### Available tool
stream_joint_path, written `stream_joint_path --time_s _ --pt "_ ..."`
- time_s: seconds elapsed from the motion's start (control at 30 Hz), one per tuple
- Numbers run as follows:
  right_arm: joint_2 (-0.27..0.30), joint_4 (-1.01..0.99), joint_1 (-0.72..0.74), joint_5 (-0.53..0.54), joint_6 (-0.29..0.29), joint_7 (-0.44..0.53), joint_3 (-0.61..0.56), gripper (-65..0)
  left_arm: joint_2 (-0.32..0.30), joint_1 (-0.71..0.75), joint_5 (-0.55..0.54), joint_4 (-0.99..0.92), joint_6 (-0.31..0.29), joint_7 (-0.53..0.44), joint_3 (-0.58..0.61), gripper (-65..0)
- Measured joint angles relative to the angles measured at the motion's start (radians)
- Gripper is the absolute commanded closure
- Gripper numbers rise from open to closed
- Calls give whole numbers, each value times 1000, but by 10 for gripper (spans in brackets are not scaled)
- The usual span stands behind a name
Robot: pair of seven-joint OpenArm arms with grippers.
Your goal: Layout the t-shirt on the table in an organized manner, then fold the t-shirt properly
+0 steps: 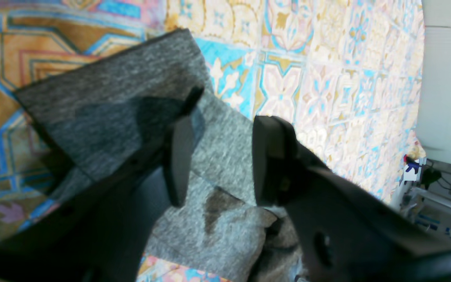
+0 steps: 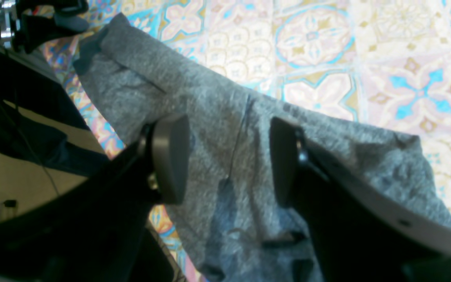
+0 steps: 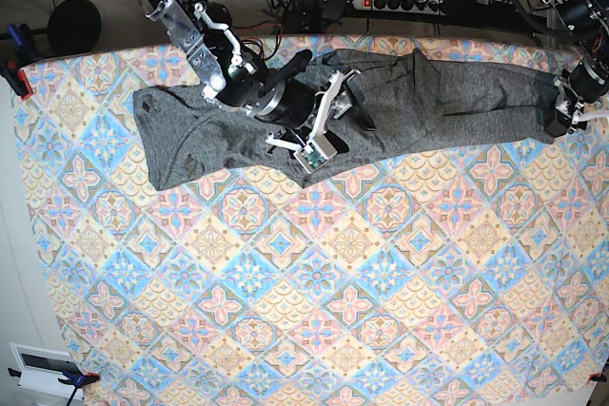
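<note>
The dark-grey t-shirt (image 3: 447, 97) lies stretched along the far side of the patterned table (image 3: 333, 282), its body to the left and one long sleeve reaching right. My right gripper (image 3: 347, 106) hovers over the shirt's middle. In the right wrist view it (image 2: 225, 160) stands open, with grey cloth (image 2: 217, 105) under the gap and nothing pinched. My left gripper (image 3: 561, 116) is at the sleeve's far right end. The left wrist view shows it (image 1: 221, 156) open above the flat sleeve end (image 1: 131, 78), the cloth lying on the table (image 1: 327, 78).
A power strip with cables (image 3: 400, 2) runs behind the table's far edge. Clamps (image 3: 14, 73) grip the left edge and a white box (image 3: 43, 363) sits at the near left corner. The table's right edge (image 1: 421, 117) is close to the left gripper, with equipment beyond.
</note>
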Motion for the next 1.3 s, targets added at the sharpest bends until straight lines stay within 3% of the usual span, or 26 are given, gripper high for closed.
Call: stream_joint_path --time_s 0.93,1.3 --pt "0 0 0 0 0 0 0 -313 -3 53 1 -1 -5 9 -53 -256" --pt "0 0 9 0 0 0 1 -313 -5 108 5 -2 -155 10 -55 -252"
